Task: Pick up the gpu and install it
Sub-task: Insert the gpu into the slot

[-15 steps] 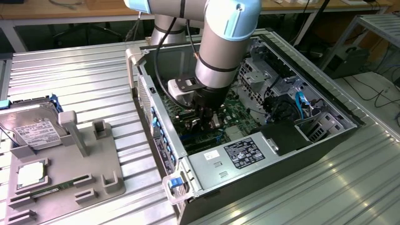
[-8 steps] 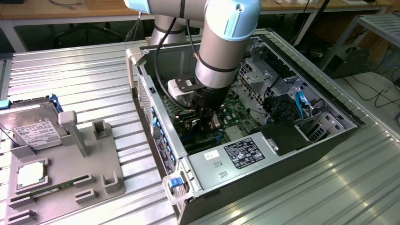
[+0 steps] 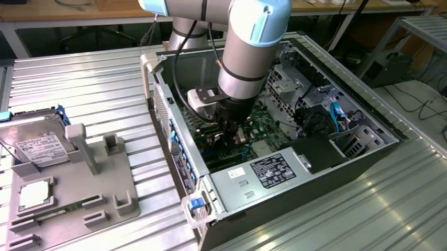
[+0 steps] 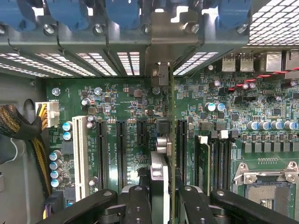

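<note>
gripper [image 4: 161, 198] clenched on the gpu [image 4: 160, 140], held edge-on inside the open computer case [image 3: 363, 151], bracket up at the rear slots. card hangs over the motherboard [image 4: 117, 100]; seating looks unfinished.

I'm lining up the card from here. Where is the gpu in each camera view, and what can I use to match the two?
Exterior view: the gpu sits low inside the open case, under the claw, just above the motherboard.
Wrist view: the gpu is edge-on, a thin strip between the claw's fingers, its metal bracket reaching the slot openings.
Shared landmark: the blue slot clips along the case's rear wall.
</note>
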`<control>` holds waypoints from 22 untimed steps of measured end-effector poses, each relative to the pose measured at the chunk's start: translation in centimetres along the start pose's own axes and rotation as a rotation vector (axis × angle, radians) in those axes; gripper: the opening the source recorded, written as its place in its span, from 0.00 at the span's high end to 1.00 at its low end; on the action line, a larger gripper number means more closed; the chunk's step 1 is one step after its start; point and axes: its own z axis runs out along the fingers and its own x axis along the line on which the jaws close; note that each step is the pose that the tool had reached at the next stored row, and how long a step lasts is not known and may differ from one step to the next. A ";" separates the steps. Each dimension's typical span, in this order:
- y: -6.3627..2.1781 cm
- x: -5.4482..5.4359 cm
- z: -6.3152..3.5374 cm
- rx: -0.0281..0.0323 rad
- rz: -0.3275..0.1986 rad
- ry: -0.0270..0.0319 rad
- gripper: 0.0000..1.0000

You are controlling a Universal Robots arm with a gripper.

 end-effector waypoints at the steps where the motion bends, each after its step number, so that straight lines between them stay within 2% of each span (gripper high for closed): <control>1: 0.00 0.0 0.01 -0.0002 0.000 0.0003 0.72; 5: 0.01 0.0 0.34 -0.0009 0.000 0.0018 0.72; 7: 0.03 0.0 0.65 -0.0006 0.000 0.0006 0.72; 17: 0.01 0.0 0.66 -0.0002 0.000 0.0003 0.72; 18: 0.00 0.0 0.68 0.0007 0.000 -0.0021 0.72; 20: 0.01 0.0 0.24 0.0002 0.000 0.0002 0.71; 21: 0.01 0.0 -0.16 0.0000 0.000 0.0008 0.64; 22: 0.01 -0.1 -0.69 0.0003 0.000 0.0004 0.64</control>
